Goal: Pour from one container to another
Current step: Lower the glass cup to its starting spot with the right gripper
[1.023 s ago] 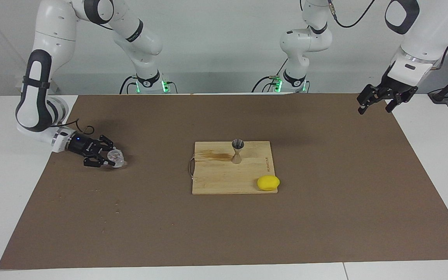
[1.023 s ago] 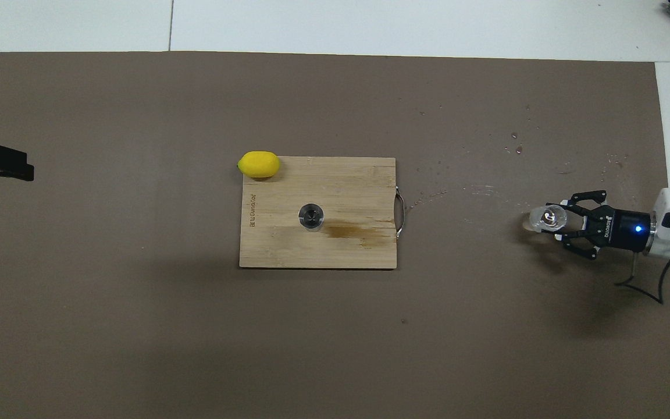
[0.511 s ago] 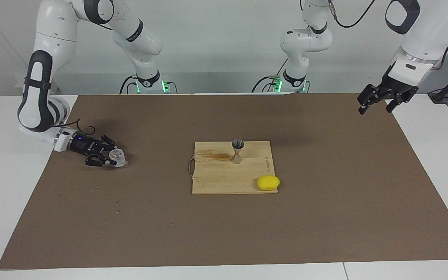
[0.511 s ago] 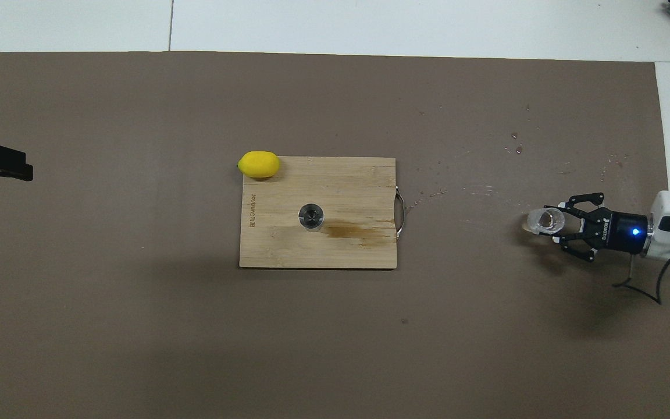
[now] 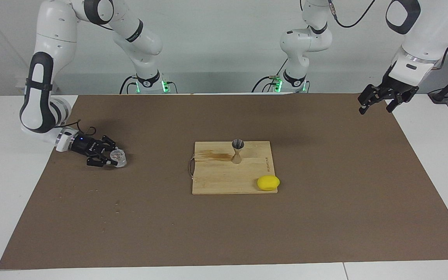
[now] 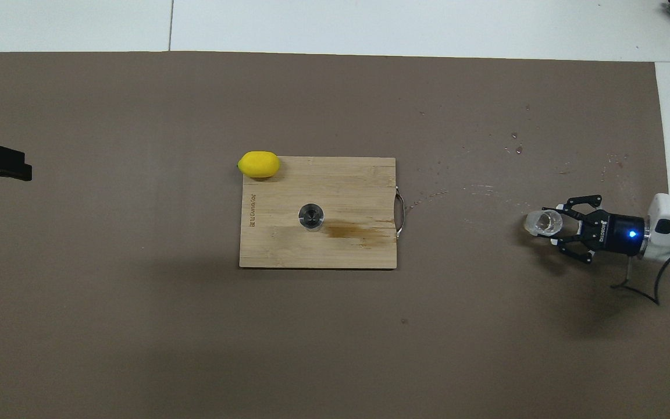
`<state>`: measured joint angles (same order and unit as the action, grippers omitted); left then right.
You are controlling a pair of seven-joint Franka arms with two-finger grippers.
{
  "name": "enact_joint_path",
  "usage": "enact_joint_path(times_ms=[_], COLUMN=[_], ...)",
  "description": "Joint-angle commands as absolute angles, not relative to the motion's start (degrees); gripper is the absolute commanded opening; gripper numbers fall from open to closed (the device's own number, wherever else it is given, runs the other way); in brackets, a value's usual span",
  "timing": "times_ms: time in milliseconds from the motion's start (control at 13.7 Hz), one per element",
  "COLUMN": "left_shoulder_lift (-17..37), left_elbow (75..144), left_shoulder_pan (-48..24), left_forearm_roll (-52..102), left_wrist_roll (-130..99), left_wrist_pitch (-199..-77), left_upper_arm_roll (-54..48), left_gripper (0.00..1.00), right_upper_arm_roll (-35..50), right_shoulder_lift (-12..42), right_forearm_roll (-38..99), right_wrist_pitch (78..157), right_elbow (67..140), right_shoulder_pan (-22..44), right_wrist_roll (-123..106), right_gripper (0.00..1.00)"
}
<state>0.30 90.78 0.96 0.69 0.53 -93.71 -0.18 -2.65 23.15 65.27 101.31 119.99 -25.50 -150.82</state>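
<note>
a small clear thick-walled glass cup (image 5: 118, 157) is held low over the matte brown mat (image 5: 325, 217) toward the right arm's end of the table, with the right gripper (image 5: 109, 157) low around it. the grey metal hourglass jigger (image 5: 237, 151) is stood on a stained bamboo cutting board (image 5: 224, 179) (a wire handle at one edge), a smooth yellow lemon (image 5: 268, 182) at its corner. the left gripper (image 5: 375, 104) is held spread wide over the mat's edge, partly cut off in the overhead view.
</note>
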Motion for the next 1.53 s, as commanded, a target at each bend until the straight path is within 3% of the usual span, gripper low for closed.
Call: enact_joint_path(times_ms=[0, 219, 585, 1169, 1461], left_shoulder_lift=[-0.4, -0.3, -0.8, -1.1, -1.1], left_elbow=[91.1, 91.0, 90.8, 90.5, 90.5], left_shoulder_pan=[0.6, 0.7, 0.8, 1.2, 1.2], left_forearm_roll=[0.1, 0.1, -0.1, -0.1, -0.1], left_wrist_roll=[-0.1, -0.1, 0.0, 0.0, 0.3], left_wrist_pitch=[-93.9, -94.0, -94.1, -94.1, -94.3], left_upper_arm_roll=[0.3, 0.4, 0.5, 0.5, 0.4], left_gripper=[1.00, 1.00, 1.00, 1.00, 1.00], right_upper_arm_roll=[-2.5, -2.5, -2.5, -2.5, -2.5], right_shoulder_lift=[23.1, 23.1, 21.8, 8.9, 5.3], right_forearm_roll=[67.1, 67.1, 67.1, 62.3, 60.7], right_wrist_pitch=[102.0, 101.7, 100.7, 100.5, 106.2], right_elbow=[120.6, 120.4, 120.4, 121.0, 120.1], right_shoulder_pan=[-25.3, -25.2, -25.2, -24.9, -21.3], right_wrist_roll=[-152.5, -152.2, -150.1, -126.3, -112.4], right_gripper=[0.87, 1.00, 1.00, 1.00, 1.00])
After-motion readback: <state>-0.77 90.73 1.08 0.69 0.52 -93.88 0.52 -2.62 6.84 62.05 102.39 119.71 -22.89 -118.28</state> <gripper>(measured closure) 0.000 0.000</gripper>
